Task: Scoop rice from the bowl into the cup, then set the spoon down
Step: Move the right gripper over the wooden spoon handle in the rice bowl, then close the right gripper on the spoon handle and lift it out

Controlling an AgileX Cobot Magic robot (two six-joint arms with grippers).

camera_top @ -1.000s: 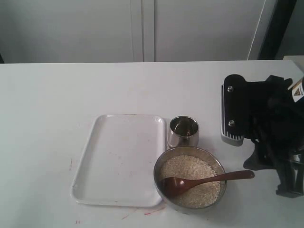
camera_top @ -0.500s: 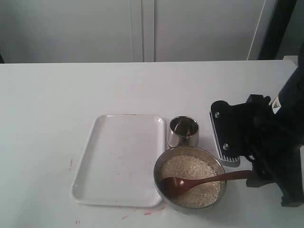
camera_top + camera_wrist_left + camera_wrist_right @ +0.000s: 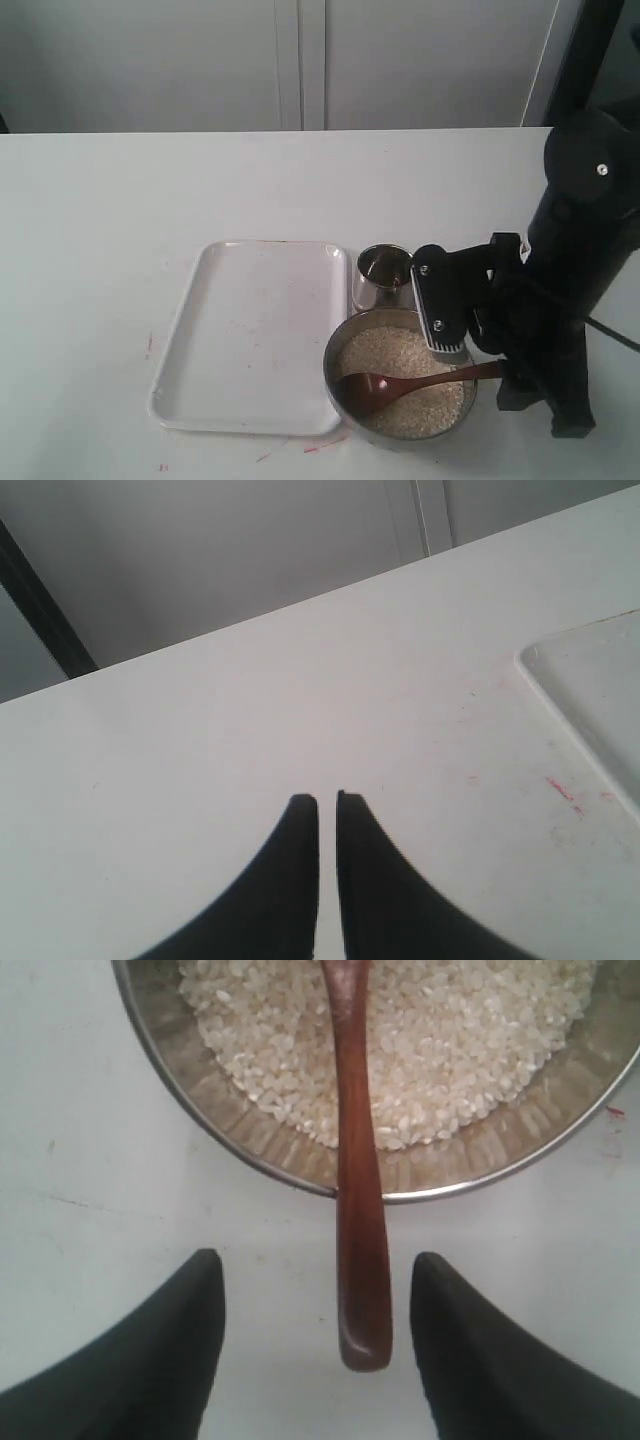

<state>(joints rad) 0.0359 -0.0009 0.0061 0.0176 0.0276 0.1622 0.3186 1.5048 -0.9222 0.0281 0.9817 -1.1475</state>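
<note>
1. So far nothing has been scooped: the spoon (image 3: 360,1210) is seen lying in the bowl (image 3: 328,372), its scoop end on the rice (image 3: 385,350) and its handle sticking out over the rim above the tabletop (image 3: 150,200).
2. Right gripper (image 3: 315,1258) is spread wide, with one finger on each side of the handle's end; nothing is gripped yet.
3. Left gripper (image 3: 325,798) is nearly closed and empty, seen over bare tabletop near a corner of the white tray (image 3: 250,340).
4. Cup (image 3: 383,272) is stood just beside the bowl, on its far side in the exterior view; no rice can be made out inside.
5. Judged as left to do: handle to be gripped, rice to be lifted and tipped into the cup, spoon to be set down.
</note>
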